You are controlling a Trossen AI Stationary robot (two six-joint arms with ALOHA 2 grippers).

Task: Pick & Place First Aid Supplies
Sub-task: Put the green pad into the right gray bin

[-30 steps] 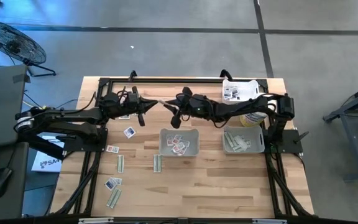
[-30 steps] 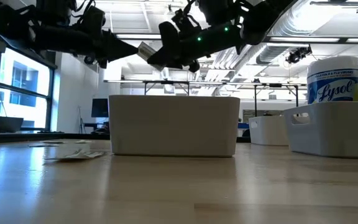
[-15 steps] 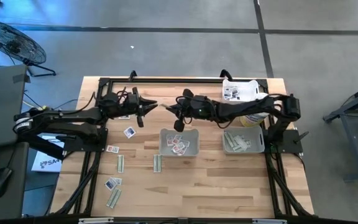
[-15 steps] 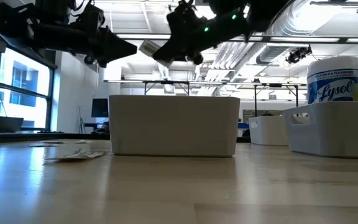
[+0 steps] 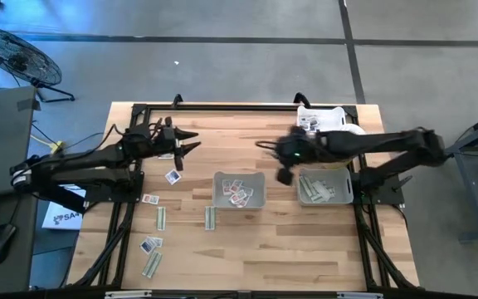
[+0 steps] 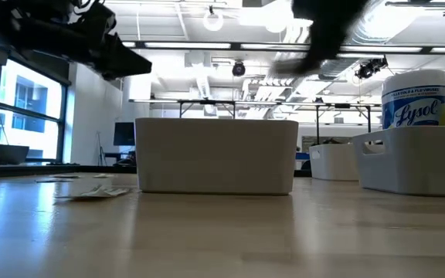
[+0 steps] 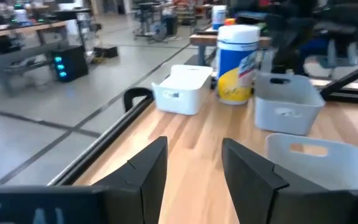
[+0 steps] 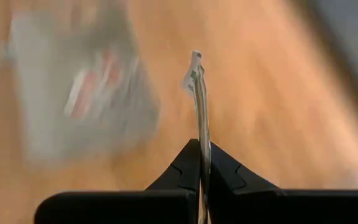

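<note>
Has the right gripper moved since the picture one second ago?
Yes. In the high view the right gripper, shut on a strip packet, has moved from beyond the middle tray toward the right tray.

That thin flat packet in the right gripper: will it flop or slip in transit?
The thin flat packet stands edge-on above the right gripper with only a slight bend, so it probably holds shape. It looks very light. The shut jaws pinch a good part of its length, so it is unlikely to pivot.
</note>
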